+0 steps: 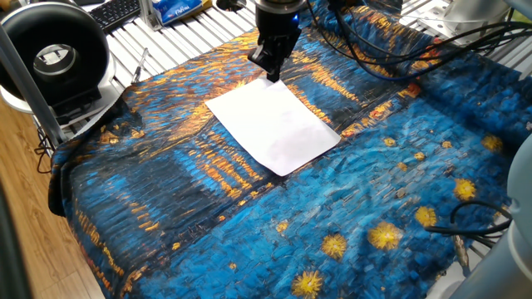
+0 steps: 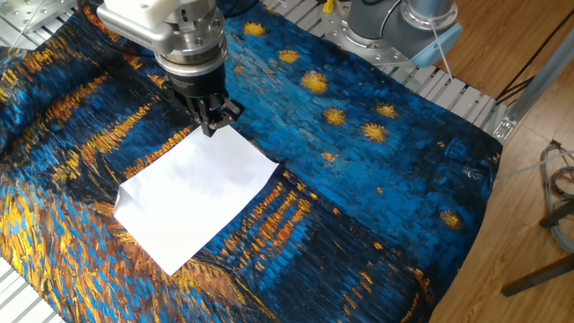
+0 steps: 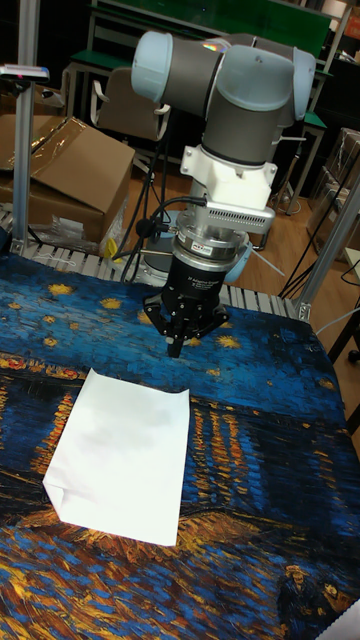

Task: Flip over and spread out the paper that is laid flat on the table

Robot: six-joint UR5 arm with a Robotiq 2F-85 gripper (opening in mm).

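Observation:
The white paper [image 1: 274, 124] [image 2: 193, 193] [image 3: 125, 460] lies flat on the table's blue and orange patterned cloth [image 1: 374, 191] [image 2: 359, 179] [image 3: 260, 480]. One of its near corners shows a small curl in the tall fixed view. My gripper [image 1: 272, 75] [image 2: 210, 129] [image 3: 175, 350] points straight down at the sheet's middle. Its fingers are pressed together and shut, with nothing between them. In the tall fixed view the tips hang high above the paper and only look to be behind its far edge. They do not touch the cloth.
A round black fan-like device [image 1: 54, 54] and a keyboard [image 1: 112, 12] stand on the white slatted surface beyond the cloth. Loose cables [image 1: 465, 224] lie at one cloth edge. The arm's base [image 2: 404, 27] is at the far side, and a cardboard box [image 3: 60, 170] sits behind the table.

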